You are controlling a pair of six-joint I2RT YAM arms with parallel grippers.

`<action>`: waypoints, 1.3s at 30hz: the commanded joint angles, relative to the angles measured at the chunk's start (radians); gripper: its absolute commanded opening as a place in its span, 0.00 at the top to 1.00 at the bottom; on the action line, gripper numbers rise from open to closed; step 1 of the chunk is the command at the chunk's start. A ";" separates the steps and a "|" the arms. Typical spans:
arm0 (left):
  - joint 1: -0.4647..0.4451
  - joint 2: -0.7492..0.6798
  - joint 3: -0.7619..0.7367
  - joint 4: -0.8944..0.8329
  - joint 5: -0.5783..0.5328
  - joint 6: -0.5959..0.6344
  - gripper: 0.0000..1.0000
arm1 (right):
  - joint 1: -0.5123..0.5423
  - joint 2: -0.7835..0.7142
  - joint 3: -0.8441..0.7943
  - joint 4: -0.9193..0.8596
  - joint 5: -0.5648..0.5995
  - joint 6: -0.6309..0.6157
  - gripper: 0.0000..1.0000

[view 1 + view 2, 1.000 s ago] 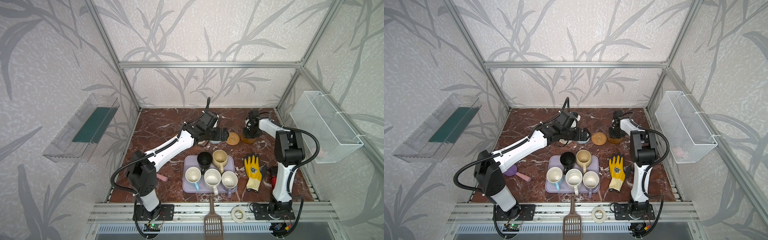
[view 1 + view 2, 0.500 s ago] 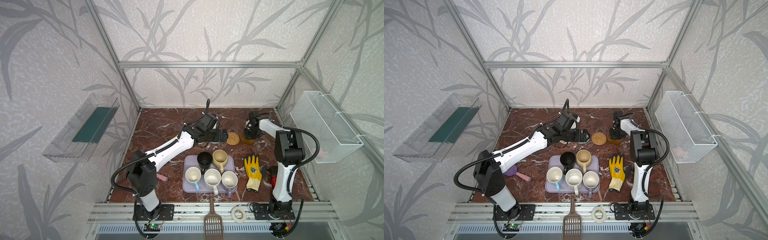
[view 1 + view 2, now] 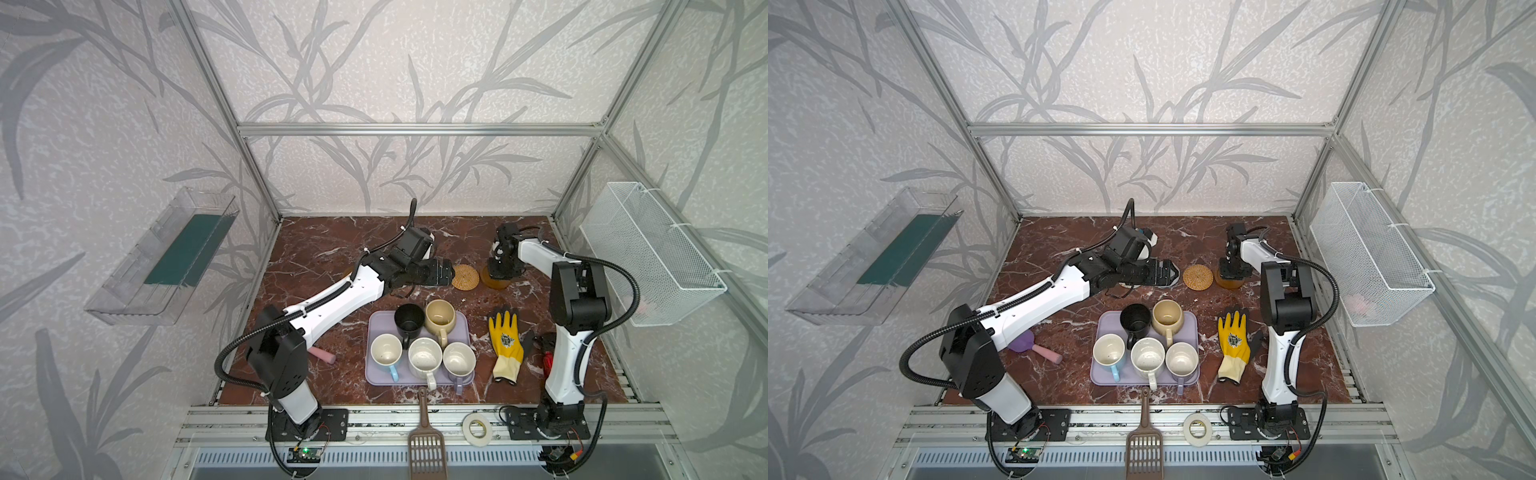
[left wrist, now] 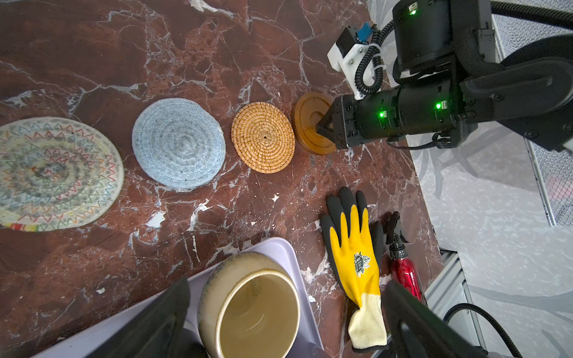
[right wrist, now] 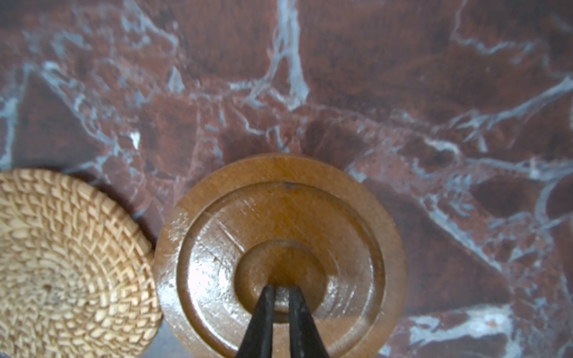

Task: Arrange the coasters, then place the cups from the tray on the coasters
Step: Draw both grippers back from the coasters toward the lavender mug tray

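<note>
The amber-brown coaster [image 5: 279, 214] lies flat on the marbled surface [image 5: 403, 77] at the right end of a row, on the far side of the tray [image 3: 376, 376]. Just left of it is the tan rattan coaster [image 4: 263, 137], then the grey-blue woven coaster [image 4: 178, 142] and the cream woven coaster [image 4: 55, 173], each a little apart from the next. The jaws of the right arm [image 3: 536, 253] are clenched, grasping nothing, their tips set on the amber disc's centre. The jaws of the left arm [image 3: 345, 299] are released and spread wide, holding nothing, high over the left part of the row. All five cups [image 3: 424, 357] stand upright on the tray. A yellow glove [image 3: 505, 340] lies to its right.
</note>
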 commanded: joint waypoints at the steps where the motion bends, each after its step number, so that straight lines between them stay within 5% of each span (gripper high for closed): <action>1: -0.003 -0.033 -0.011 0.008 -0.018 -0.003 0.01 | -0.003 -0.022 -0.017 -0.063 0.024 0.005 0.86; 14: -0.001 -0.042 -0.014 0.006 -0.022 0.000 0.01 | -0.002 -0.053 -0.017 -0.014 0.018 -0.011 0.84; 24: -0.001 -0.064 -0.008 -0.021 -0.045 0.009 0.01 | 0.021 -0.199 -0.100 0.143 0.017 -0.034 0.67; 28: 0.000 -0.094 -0.012 -0.046 -0.068 0.020 0.01 | 0.047 -0.300 -0.149 0.175 0.014 -0.038 0.44; 31: 0.003 -0.131 -0.023 -0.082 -0.094 0.030 0.01 | 0.084 -0.410 -0.176 0.161 0.051 -0.027 0.01; 39: 0.032 -0.278 -0.103 -0.153 -0.110 0.018 0.01 | 0.098 -0.701 -0.332 0.273 -0.173 0.061 0.01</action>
